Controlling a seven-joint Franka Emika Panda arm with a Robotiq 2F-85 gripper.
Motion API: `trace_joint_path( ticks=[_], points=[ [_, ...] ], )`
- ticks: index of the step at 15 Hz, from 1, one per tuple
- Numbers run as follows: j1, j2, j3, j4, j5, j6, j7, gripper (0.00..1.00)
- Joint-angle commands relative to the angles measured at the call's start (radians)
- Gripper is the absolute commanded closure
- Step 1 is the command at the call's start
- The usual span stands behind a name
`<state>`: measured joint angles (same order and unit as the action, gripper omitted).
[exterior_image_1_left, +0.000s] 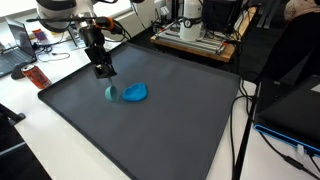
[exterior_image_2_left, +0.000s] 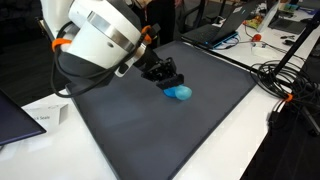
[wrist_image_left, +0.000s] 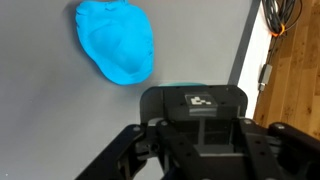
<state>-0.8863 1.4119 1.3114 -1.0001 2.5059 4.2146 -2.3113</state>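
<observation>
While the arm is leaning over the dark grey mat (exterior_image_1_left: 180, 120), the gripper (exterior_image_1_left: 104, 72) is hanging at the upper left of an exterior view with its jaws drawn narrow, and they are most likely pinching something. A small teal scoop (exterior_image_1_left: 111, 93) is most likely held in the fingers, close beside a bright blue cloth-like lump (exterior_image_1_left: 135, 92) near mid-frame. In the wrist view the blue lump (wrist_image_left: 115, 40) is filling the upper left. No container is showing on the mat; a laptop (exterior_image_2_left: 222, 28) is sitting beyond its far edge.
</observation>
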Motion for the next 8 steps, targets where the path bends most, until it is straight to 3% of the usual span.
trace_joint_path(
  ticks=[1, 8],
  points=[
    [-0.008, -0.063, 0.0, 0.003, 0.008, 0.028, 0.013, 0.78],
    [-0.048, -0.238, -0.065, -0.125, 0.008, 0.012, 0.111, 0.78]
  ],
)
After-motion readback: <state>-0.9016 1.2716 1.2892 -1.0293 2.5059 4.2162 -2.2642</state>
